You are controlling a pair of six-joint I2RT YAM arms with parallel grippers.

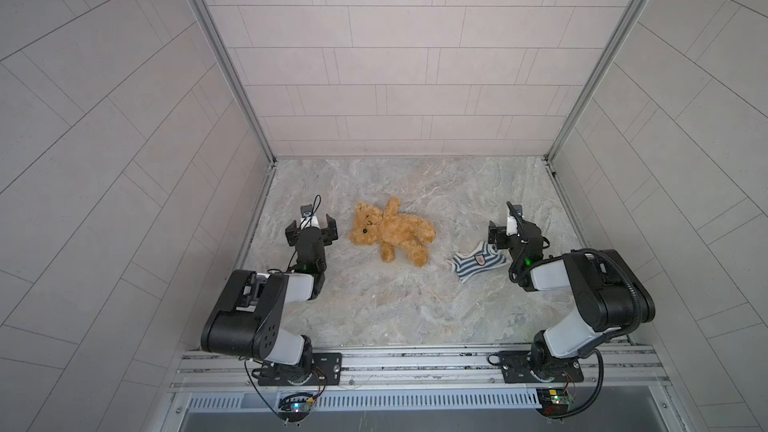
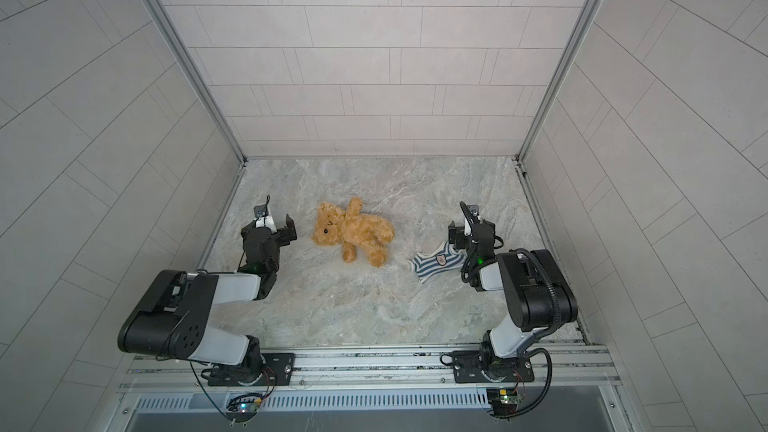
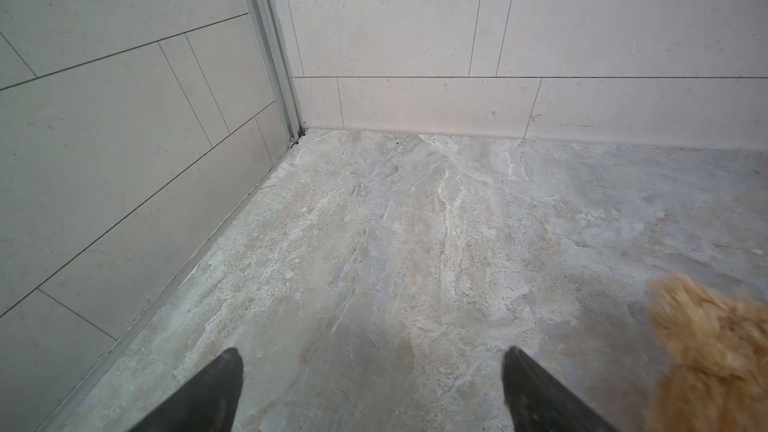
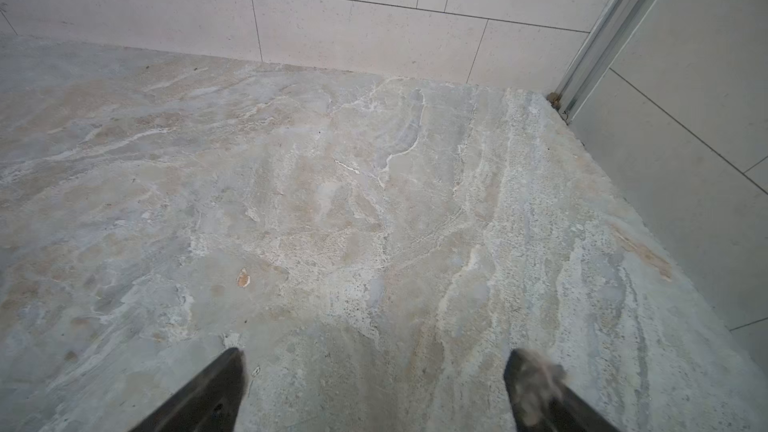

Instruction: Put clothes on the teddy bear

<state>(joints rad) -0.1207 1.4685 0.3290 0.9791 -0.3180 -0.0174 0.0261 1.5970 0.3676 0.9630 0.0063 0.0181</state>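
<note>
The teddy bear point(image 1: 392, 232) point(image 2: 357, 232), golden-brown and fluffy, lies on its back in the middle of the marble-patterned floor, head toward the left. My left gripper point(image 1: 311, 227) point(image 2: 270, 228) hovers just left of its head, open and empty. In the left wrist view the gripper point(image 3: 372, 357) frames bare floor, with the bear's fur point(image 3: 715, 351) at the edge. A small blue-and-white striped shirt point(image 1: 478, 261) point(image 2: 438, 261) lies flat to the bear's right. My right gripper point(image 1: 513, 232) point(image 2: 471, 230) point(image 4: 374, 357) stands open just beyond the shirt, over bare floor.
Tiled walls enclose the floor on three sides, with metal corner posts point(image 1: 266, 151) point(image 1: 548, 155) at the back. An aluminium rail point(image 1: 415, 361) carrying both arm bases runs along the front edge. Grey fluff clings to one of the right gripper's fingers point(image 4: 540, 380).
</note>
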